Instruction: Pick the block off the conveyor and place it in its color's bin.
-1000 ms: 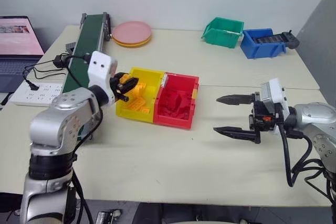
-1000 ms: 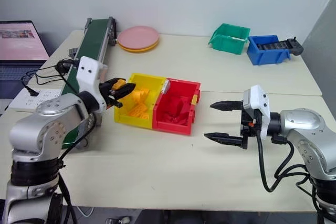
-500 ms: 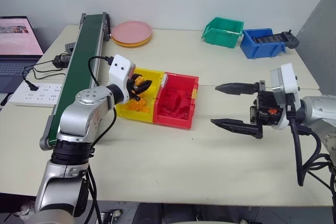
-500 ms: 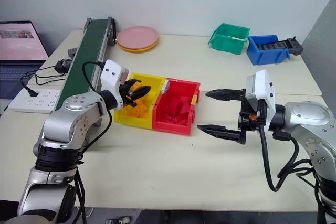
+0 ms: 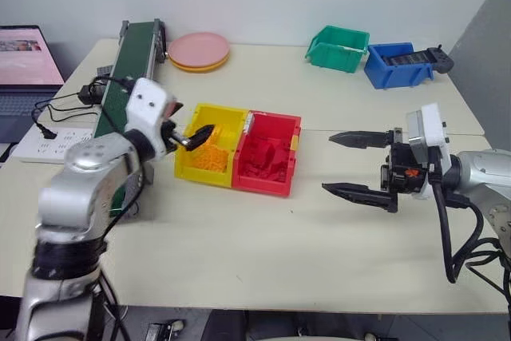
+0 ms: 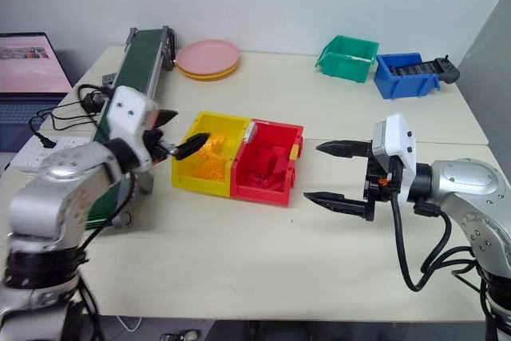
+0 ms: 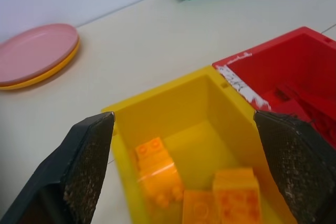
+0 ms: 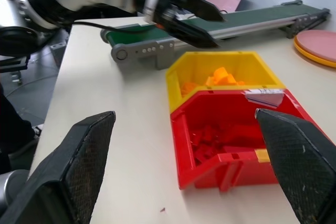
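Yellow bin (image 5: 226, 121) holds orange bricks (image 7: 199, 192); left pincer (image 6: 177, 133) gapes wide and empty at its 9 o'clock rim, right pincer (image 5: 350, 164) wide too

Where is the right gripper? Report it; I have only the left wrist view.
Observer: The right gripper hangs open above the table, to the right of the red bin, pointing toward it.
Operator: Now locate the conveyor.
Observer: The conveyor runs along the table's left side, left of the yellow bin, toward the back edge.
Operator: Tell me what sits beside the green bin.
Observer: A blue bin stands just right of the green bin, with dark parts inside.
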Motion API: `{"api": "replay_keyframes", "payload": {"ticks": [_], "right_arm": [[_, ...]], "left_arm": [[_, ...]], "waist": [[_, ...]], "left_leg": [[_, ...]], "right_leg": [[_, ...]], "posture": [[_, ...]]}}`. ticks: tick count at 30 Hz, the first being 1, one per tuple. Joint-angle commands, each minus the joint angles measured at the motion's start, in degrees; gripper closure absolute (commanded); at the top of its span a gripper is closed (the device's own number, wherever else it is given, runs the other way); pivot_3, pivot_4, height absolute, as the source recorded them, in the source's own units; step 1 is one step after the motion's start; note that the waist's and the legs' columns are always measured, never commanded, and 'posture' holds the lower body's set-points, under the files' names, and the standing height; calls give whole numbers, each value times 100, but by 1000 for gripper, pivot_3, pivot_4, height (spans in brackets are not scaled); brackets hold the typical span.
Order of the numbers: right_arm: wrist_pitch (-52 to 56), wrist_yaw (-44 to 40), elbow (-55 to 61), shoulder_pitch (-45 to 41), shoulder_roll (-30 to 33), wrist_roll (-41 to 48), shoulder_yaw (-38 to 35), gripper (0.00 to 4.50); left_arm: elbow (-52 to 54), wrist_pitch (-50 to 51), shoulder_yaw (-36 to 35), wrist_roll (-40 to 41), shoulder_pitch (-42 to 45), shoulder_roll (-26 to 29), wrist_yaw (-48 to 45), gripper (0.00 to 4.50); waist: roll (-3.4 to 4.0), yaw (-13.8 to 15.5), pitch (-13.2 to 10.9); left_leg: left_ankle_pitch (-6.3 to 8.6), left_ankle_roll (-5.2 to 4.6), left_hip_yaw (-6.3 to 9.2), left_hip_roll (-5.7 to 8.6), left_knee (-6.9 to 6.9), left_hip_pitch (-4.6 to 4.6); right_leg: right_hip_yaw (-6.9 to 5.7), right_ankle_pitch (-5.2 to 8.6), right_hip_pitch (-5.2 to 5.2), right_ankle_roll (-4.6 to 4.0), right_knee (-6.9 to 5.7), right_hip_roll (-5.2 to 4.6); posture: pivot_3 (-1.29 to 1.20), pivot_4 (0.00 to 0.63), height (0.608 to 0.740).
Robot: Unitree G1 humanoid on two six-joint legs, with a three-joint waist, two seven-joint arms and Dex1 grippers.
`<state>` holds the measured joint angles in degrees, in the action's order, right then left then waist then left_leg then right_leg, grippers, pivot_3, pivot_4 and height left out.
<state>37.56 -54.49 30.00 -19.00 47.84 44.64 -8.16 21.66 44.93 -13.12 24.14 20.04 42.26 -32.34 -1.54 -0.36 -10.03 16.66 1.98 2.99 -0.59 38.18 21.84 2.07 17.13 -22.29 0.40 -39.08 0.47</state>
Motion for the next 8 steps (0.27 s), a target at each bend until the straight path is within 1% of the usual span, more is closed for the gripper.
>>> {"api": "replay_keyframes", "payload": {"ticks": [1,5,8], "right_arm": [[-493,-312,-479,103,140,-398,-122,0],[-849,-635,-1032,5,137,-675,10,0],[-1072,-813,-1362,-176,77,-882,185,0]], "left_arm": [[719,275,-1182,474,-695,164,-163,82],[988,425,-1889,662,-1507,200,-225,82],[1088,317,-2139,710,-1906,126,-222,82]], "waist": [[0,7,-1],[1,24,0],[2,20,-1]], "left_leg": [[0,0,-1,0,1,1],[0,0,4,0,1,-11],[0,-1,3,0,-1,-11]], "right_leg": [[0,0,-1,0,0,-1],[-8,0,9,0,-5,-1],[-6,0,8,0,-4,-1]], "posture": [[0,150,740],[0,150,740],[0,150,740]]}}
